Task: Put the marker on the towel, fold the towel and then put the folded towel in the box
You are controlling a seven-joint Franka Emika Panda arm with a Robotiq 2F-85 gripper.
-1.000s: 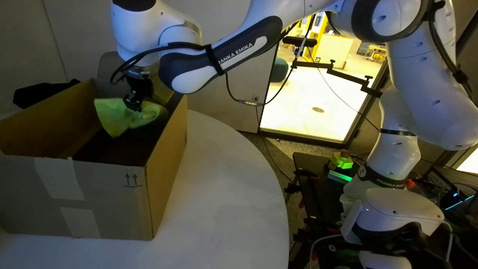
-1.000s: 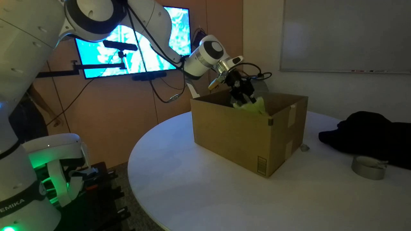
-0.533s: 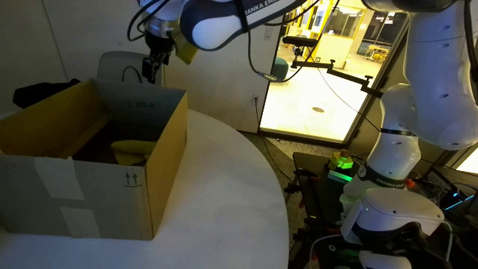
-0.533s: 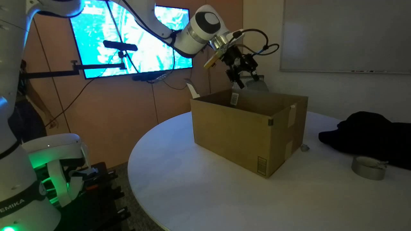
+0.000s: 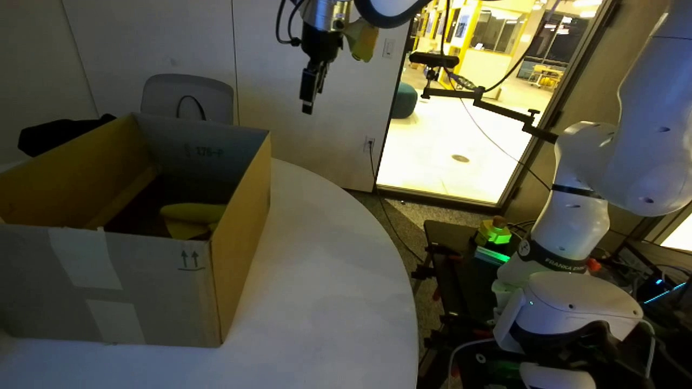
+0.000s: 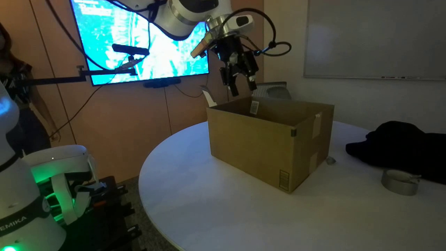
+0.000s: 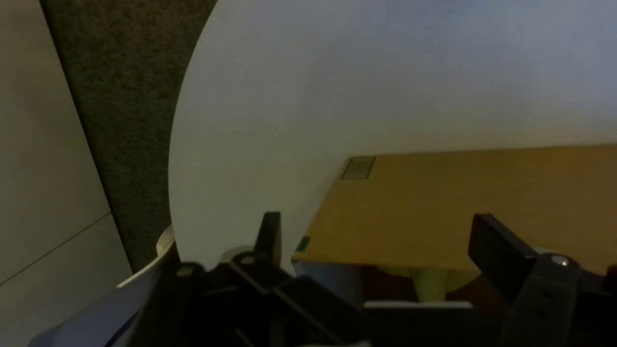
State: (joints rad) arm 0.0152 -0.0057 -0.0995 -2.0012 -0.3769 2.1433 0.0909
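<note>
There is one box (image 6: 251,150); one towel (image 5: 190,213); one hand (image 6: 243,90); one round table (image 6: 195,195); one whiteboard (image 6: 376,38).

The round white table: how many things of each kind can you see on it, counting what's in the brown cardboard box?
Rectangular brown cardboard box: 1
Yellow-green cloth towel inside the box: 1
Black cloth heap: 1
Grey ring-shaped roll, probably tape: 1
Small grey lump, material unclear: 1
Total: 5, leaving out anything hidden

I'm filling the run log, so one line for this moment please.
End effector: open, empty; towel: inside box; marker: not visible
</note>
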